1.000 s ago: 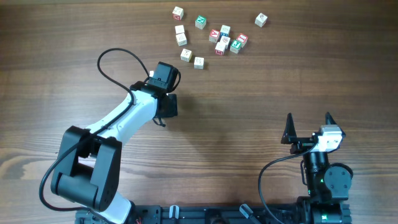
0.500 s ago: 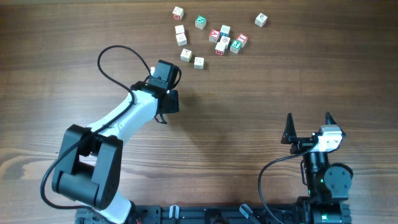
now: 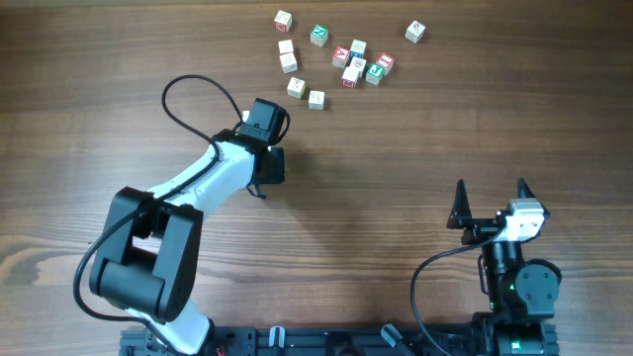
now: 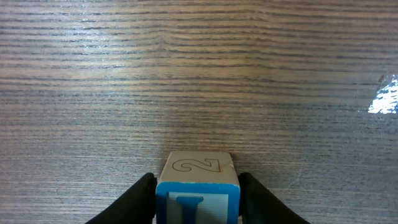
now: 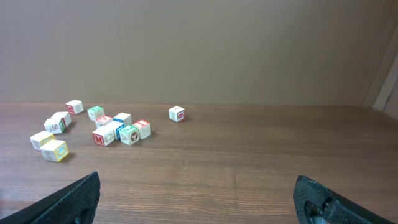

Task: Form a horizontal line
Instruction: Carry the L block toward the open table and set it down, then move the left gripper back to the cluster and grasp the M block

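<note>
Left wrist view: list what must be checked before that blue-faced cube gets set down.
1. Grip: ok, the cube sits between both fingers of the left end effector.
2. Table ahead of the cube bare in the wrist view: ok.
3. Right end effector away from the work: ok, open, near its base.
4. Row begun: not ok, the loose cubes lie scattered.
5. Cube's height above the table: cannot tell.
</note>
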